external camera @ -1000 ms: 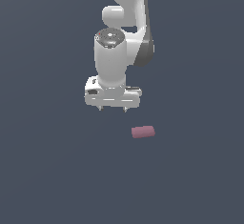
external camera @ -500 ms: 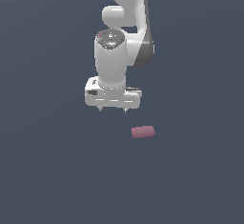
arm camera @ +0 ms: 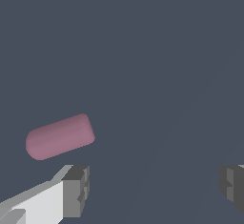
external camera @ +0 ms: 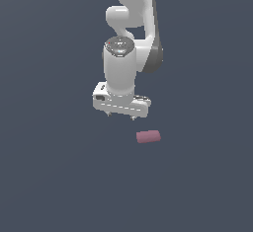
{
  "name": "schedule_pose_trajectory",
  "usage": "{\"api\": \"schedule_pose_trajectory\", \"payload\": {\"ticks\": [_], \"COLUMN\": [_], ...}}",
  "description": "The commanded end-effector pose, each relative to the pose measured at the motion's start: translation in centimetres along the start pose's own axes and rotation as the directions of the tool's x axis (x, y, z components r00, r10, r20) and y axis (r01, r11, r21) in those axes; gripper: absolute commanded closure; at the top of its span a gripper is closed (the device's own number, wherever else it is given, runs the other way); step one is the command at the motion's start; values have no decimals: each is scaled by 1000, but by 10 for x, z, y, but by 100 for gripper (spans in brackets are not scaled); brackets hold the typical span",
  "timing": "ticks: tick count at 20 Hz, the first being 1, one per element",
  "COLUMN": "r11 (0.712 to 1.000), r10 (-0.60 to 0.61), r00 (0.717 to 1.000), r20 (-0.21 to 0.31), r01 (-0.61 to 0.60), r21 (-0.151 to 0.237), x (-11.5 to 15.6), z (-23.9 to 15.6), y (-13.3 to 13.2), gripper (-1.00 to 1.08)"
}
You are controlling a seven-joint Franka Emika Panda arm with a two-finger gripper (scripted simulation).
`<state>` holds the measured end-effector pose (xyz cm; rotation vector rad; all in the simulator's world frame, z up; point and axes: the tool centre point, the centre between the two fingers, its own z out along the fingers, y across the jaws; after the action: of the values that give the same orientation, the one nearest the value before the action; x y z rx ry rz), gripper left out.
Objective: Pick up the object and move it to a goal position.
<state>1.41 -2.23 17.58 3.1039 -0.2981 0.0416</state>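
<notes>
The object (external camera: 147, 136) is a small dusty-pink short cylinder with rounded ends, lying flat on the dark grey floor. In the exterior view it rests below my gripper (external camera: 121, 116) and toward that view's right, not touching it. My white gripper hangs above the floor with its jaws wide apart and nothing between them. The wrist view shows the object (arm camera: 59, 137) lying on its side, outside the gap between my two grey fingertips (arm camera: 76, 190), near one of them.
A plain dark grey floor (external camera: 59, 176) fills both views. My white arm (external camera: 131, 23) rises behind the gripper in the exterior view.
My gripper has shifted slightly toward the exterior view's right and closer to the object. The object has not moved.
</notes>
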Motion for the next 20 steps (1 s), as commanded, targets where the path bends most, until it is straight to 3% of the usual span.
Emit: {"api": "schedule_pose_trajectory", "payload": {"ticks": [1,10,20], "r11": [999,965,876], "r10": [50,261,481], "r00": [999,965,876], "r20": [2,12,23], "r01": [-50,-261,-481], "r21": [3,9,9], "x": [0,0,-2], "z": [4,23,43], "y": [-6,-29,-56], "gripper": [-92,-92,-92]}}
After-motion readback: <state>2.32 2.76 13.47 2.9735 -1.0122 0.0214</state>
